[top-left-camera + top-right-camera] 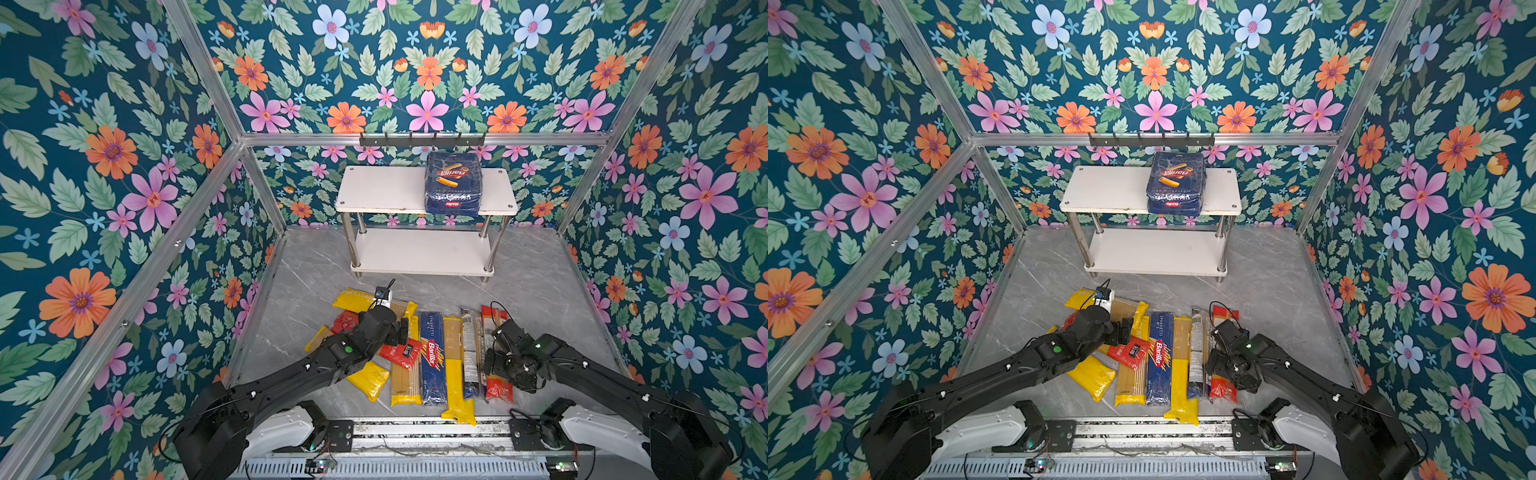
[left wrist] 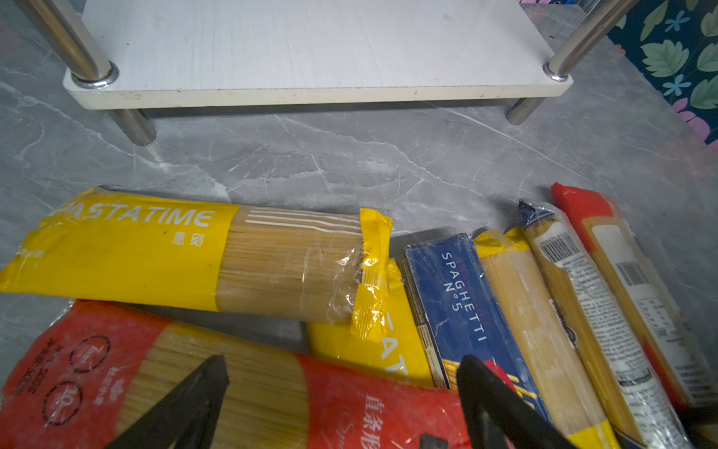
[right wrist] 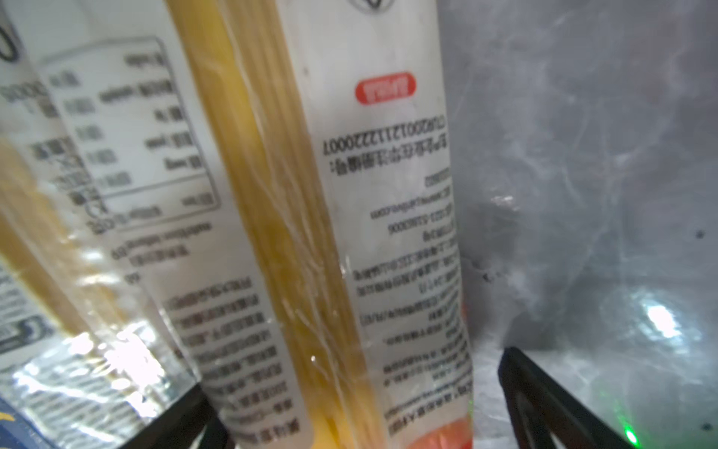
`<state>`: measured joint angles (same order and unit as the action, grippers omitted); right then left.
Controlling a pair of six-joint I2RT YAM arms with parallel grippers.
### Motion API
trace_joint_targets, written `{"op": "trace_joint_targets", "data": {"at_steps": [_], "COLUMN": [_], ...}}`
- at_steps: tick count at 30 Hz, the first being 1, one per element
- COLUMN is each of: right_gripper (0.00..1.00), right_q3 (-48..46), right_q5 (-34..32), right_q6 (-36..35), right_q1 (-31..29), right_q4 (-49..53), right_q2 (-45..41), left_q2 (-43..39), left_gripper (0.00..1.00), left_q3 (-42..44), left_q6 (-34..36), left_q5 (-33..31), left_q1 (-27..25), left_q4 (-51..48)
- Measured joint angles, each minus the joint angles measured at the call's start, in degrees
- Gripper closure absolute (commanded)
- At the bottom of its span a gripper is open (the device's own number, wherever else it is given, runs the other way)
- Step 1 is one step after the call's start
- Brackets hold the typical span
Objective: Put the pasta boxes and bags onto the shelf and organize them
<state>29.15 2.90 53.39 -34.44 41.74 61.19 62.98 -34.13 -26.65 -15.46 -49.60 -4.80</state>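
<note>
Over pasta packs (image 1: 432,357), L claw (image 2: 342,388) & R claw (image 3: 357,388) both spread wide.

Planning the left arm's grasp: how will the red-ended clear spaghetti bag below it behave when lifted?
Likely stiff lengthwise: the red-ended clear spaghetti bag holds straight strands. Its glossy film may slip under a pinch. Gripped off-centre, it could tip.

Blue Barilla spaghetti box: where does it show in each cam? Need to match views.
Top view: blue spaghetti box mid-row, in front of the shelf.
Top view: same spot.
Left wrist: between two yellow-ended bags, box at.
Right wrist: cannot tell.
Shared landmark: the shelf's lower board.
</note>
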Motion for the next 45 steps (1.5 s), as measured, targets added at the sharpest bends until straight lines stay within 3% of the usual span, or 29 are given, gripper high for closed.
{"op": "trace_joint_targets", "data": {"at_steps": [11,34,45], "right_gripper": [0.04,0.16,0.21], "right_q3": [-1.7,7.7,10.4], "right_q5": [1.1,3.1,6.7], "right_q6": [0.4,-6.9,-10.3], "right_q1": [-0.8,-0.7,3.5], "right_q4": [-2.6,-0.9,1.4], "right_q2": [0.9,18.6,22.5], "left_q2": [-0.4,1.9,2.1], "left_gripper": [0.04,0.03,0.03], "left_q3": [1.6,-5.2,-6.6], "left_q6": [-1.7,-2.7,-1.9], "left_q5": [0.4,-4.2,-4.3], "left_q1": [0.0,1.3,2.1], "left_q4": [0.0,-5.2,-6.4]}}
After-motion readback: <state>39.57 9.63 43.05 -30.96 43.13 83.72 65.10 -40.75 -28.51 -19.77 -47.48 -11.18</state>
